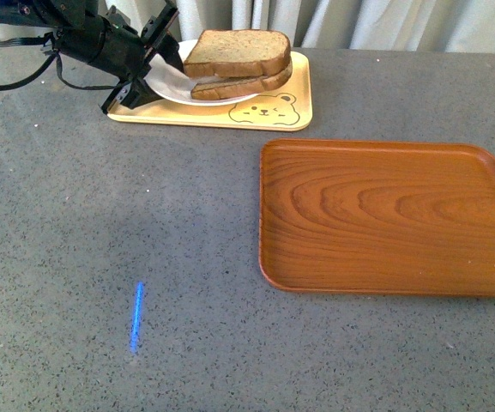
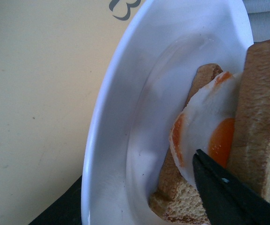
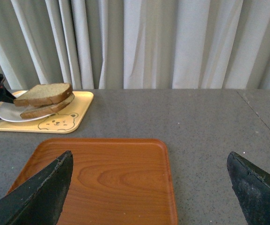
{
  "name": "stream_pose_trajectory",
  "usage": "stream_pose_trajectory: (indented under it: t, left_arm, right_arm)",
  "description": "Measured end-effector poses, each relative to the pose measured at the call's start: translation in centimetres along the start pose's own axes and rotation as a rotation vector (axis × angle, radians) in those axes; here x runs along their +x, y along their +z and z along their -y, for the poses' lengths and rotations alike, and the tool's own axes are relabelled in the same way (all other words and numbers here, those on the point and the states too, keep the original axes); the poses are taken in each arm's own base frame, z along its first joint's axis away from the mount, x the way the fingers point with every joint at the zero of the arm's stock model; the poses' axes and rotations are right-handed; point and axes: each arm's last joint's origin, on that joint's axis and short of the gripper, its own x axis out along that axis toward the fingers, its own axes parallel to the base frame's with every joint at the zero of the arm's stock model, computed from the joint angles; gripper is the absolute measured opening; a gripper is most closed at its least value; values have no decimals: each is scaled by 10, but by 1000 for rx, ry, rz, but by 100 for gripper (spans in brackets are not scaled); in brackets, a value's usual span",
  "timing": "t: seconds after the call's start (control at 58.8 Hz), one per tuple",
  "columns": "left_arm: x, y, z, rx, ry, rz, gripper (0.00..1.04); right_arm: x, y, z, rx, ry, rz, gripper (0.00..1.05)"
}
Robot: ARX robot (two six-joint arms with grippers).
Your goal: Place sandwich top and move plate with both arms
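Sandwich top lies flat, long axis left-right; upper left, left end effector reaches rightward, parted jaws astride plate rim.

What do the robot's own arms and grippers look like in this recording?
The left arm is bulky and matte black, with thin black cables looping off it. The left gripper is black and angular. Of the right gripper, only two black wedge-shaped fingers with rough edges show. No markings are visible.
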Motion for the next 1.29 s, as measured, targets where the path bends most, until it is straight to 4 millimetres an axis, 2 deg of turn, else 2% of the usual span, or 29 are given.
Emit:
stream_pose_trajectory:
  t: [0.272,0.323,0.884,1.071,1.292]
  left_arm:
    - [-5,7,-1,5,-11,11,94]
    - [-6,9,-1,10,-14,16,97]
    - [-35,25,-28,-8,-15,113,95]
    - [-59,17,-28,-6,-59,180,96]
    - [-108,2,-9,21,-122,293,96]
  right_arm:
    - [0,0,0,0,0,0,96]
    - [0,0,0,0,0,0,96]
    - [0,0,0,0,0,0,96]
    - [0,0,0,0,0,0,96]
    - [0,0,0,0,0,0,96]
